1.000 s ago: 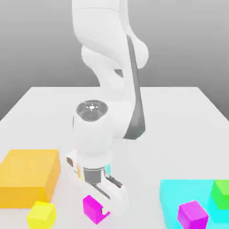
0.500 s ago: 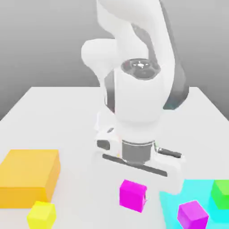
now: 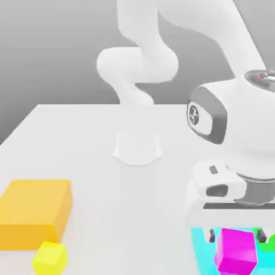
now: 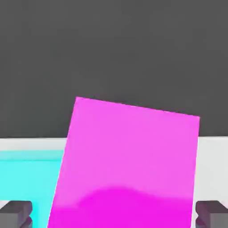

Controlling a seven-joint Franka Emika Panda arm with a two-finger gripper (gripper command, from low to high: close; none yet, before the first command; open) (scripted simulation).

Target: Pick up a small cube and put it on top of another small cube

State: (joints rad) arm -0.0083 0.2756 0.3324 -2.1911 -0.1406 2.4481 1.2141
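You had the small, plain hot pink-magenta cube (image 3: 236, 252) between the tips of the tool (image 3: 236, 236), which stood wide with a gap on either side, so nothing was gripped. The cube was well away from the surface's (image 3: 96, 161) far edge, over towards the edge at the exterior view's right. It seemed to sit on the small violet-magenta cube (image 3: 217, 260), a sliver of which showed beneath (how squarely it sat, you could not tell).

The pink cube looked stiff, probably light, and not fragile; its smooth faces might have slipped under a skewed hold. If it needed correcting, your best hold was a pair of opposite upright sides, taken squarely and gently, as a knock could have shifted the stack.

As for containers, the broad, flat cyan piece (image 3: 201, 250) lay under or beside the stack, with a small green cube (image 3: 266, 245) by it; you could not tell whether it was a tray or a solid slab. The large orange block (image 3: 35, 207) looked solid, with nothing on top.
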